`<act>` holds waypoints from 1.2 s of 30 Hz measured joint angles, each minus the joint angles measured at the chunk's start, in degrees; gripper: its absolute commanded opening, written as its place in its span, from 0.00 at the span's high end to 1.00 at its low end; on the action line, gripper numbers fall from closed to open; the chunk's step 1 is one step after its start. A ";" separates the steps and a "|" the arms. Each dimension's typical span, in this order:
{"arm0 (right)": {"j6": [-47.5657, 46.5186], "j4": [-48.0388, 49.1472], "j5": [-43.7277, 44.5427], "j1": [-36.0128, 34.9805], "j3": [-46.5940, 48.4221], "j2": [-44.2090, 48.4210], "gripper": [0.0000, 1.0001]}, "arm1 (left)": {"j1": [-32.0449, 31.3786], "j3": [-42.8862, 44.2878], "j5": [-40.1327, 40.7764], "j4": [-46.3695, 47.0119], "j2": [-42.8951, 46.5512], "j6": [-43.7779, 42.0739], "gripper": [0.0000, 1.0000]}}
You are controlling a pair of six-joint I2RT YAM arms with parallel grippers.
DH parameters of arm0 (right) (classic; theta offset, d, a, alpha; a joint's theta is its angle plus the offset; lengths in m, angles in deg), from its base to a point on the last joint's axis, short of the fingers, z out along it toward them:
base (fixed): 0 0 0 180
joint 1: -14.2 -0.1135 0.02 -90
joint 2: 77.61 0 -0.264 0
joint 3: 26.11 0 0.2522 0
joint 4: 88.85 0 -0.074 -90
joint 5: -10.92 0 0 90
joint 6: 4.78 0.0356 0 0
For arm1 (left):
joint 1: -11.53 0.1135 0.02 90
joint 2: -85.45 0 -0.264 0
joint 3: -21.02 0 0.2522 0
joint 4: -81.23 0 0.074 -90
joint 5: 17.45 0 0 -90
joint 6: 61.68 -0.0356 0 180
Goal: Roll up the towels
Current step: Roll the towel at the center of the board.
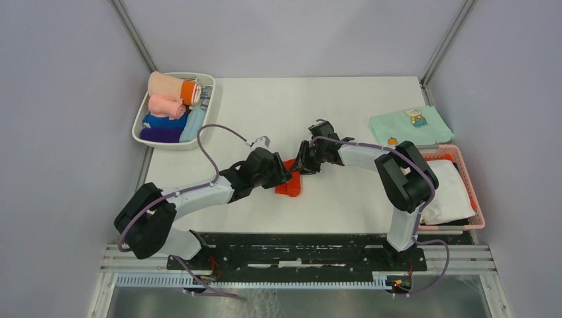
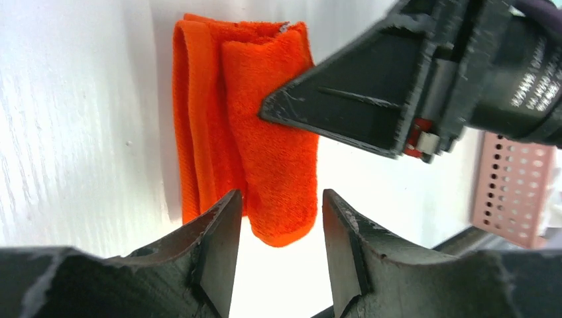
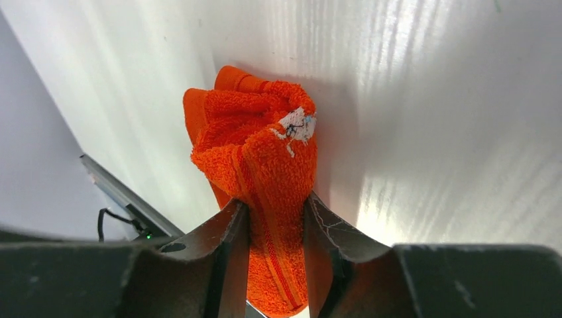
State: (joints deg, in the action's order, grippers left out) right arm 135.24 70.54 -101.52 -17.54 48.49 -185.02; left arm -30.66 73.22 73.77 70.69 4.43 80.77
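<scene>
Standing by the arm bases, I see a pink basket point(image 1: 473, 199) at the near right. In the middle of the table point(image 1: 344, 106) lies the red-orange towel point(image 1: 289, 187), half bunched. The left gripper point(image 1: 286, 173) straddles one end of it, jaws apart and not pinching. The right gripper point(image 1: 301, 165) has its jaws nipped onto a raised fold. Farther back sit a white bin point(image 1: 166, 145) of rolled cloths point(image 1: 169, 99) and a mint-green cloth point(image 1: 411, 124).

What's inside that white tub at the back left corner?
The white tub holds rolled cloths: a peach roll with an orange end, a pink roll, a dark blue roll, a purple roll and a pale blue roll. They hide its floor.
</scene>
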 measured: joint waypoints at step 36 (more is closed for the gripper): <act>3.30 6.12 -2.86 3.30 -5.97 2.99 0.35 | -11.63 6.34 21.09 -3.89 -8.50 -7.96 0.79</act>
State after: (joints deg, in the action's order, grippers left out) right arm 138.54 76.66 -104.38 -14.24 42.53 -182.03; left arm -42.29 79.55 94.86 66.80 -4.07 72.81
